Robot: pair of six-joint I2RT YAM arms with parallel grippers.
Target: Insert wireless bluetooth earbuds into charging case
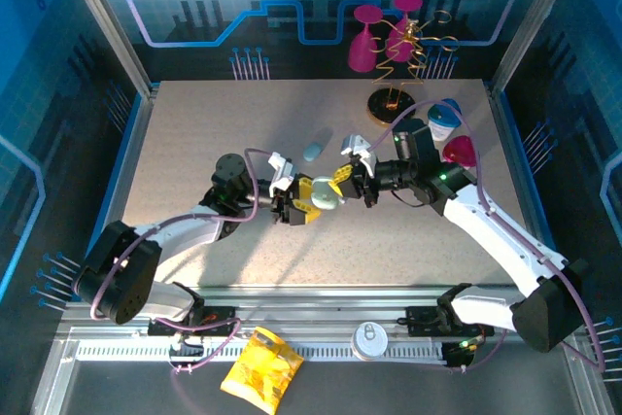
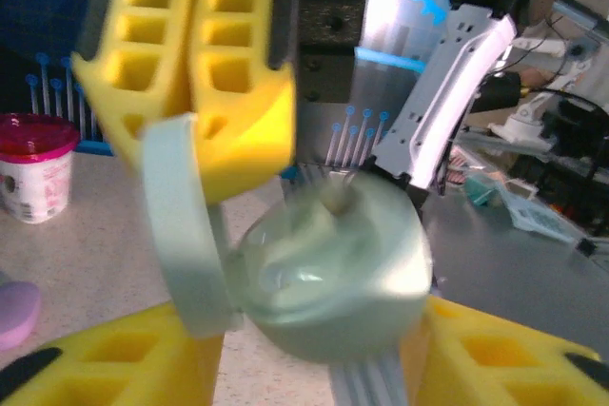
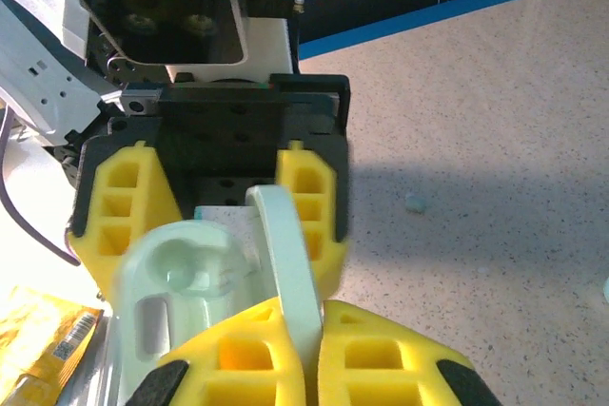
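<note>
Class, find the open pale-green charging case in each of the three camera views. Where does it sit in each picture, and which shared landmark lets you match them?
Top external: charging case mid-picture, between left gripper and right gripper.
Left wrist: case lower centre, lid standing at its left.
Right wrist: case lower left, lid upright beside it.
Landmark: the right gripper's yellow fingers pinching the lid.

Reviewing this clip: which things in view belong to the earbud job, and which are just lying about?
Job: open pale green charging case, right fingers shut on its lid; tiny pale bud on the table, likely an earbud.
Lying about: yogurt cup, pink glasses, gold wire stand, yellow snack bag, can.
</note>
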